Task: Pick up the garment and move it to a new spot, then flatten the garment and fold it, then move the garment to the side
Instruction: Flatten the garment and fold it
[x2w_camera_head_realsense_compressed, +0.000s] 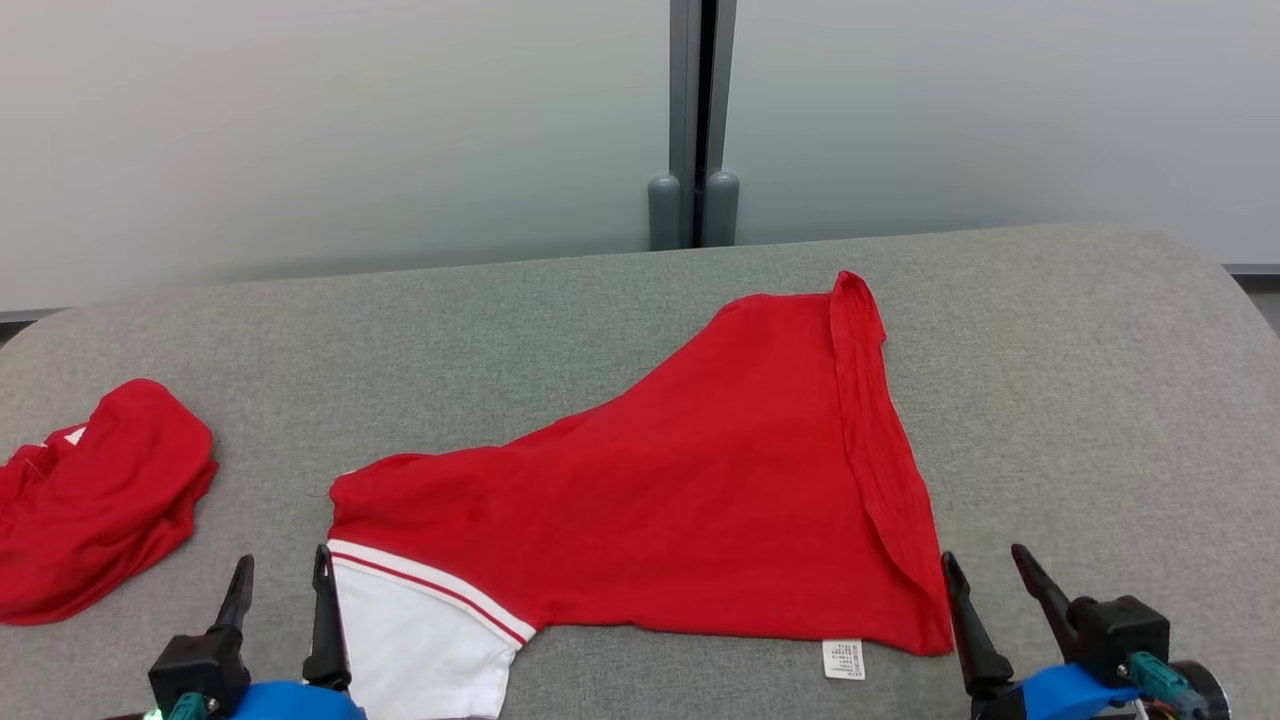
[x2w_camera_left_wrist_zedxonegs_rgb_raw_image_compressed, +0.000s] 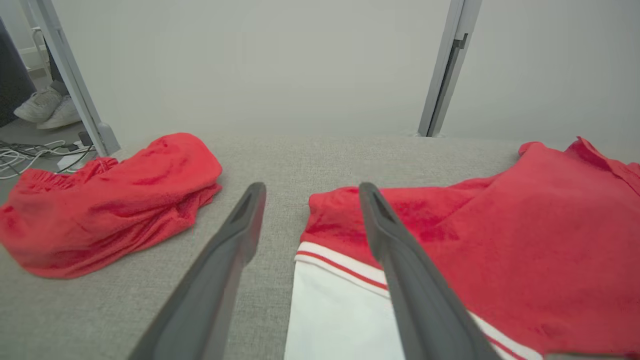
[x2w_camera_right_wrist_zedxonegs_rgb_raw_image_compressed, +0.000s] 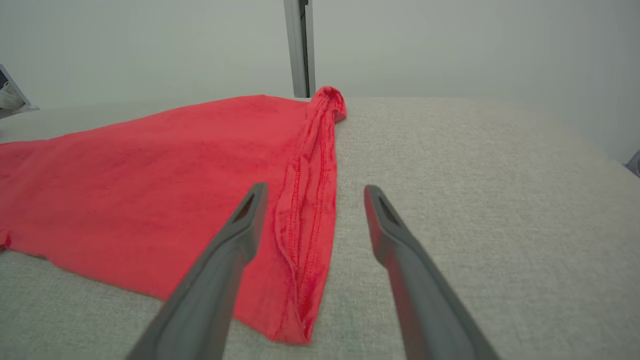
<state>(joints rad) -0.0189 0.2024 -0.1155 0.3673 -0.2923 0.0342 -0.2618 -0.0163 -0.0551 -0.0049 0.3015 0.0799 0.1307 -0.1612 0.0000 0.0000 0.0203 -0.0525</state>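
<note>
**Red garment (x2w_camera_head_realsense_compressed: 700, 480) runs past frame edges; care label (x2w_camera_head_realsense_compressed: 843, 660) unreadable**
Head view: white sleeve (x2w_camera_head_realsense_compressed: 420, 640) cut off at btm edge, second red cloth (x2w_camera_head_realsense_compressed: 90, 500) clipped at lower left; label print, btm centre-right, too small to read. Left wrist view, upper left: shoes (x2w_camera_left_wrist_zedxonegs_rgb_raw_image_compressed: 45, 107), wearer mostly hidden behind post (x2w_camera_left_wrist_zedxonegs_rgb_raw_image_compressed: 75, 85) & past the edge.

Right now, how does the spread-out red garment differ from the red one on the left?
The spread garment lies mostly flat centrally; the bunched garment sits crumpled at the left. The spread garment shows a white part with a red stripe; the bunched garment looks nearly all red. Both are red fabric.
</note>
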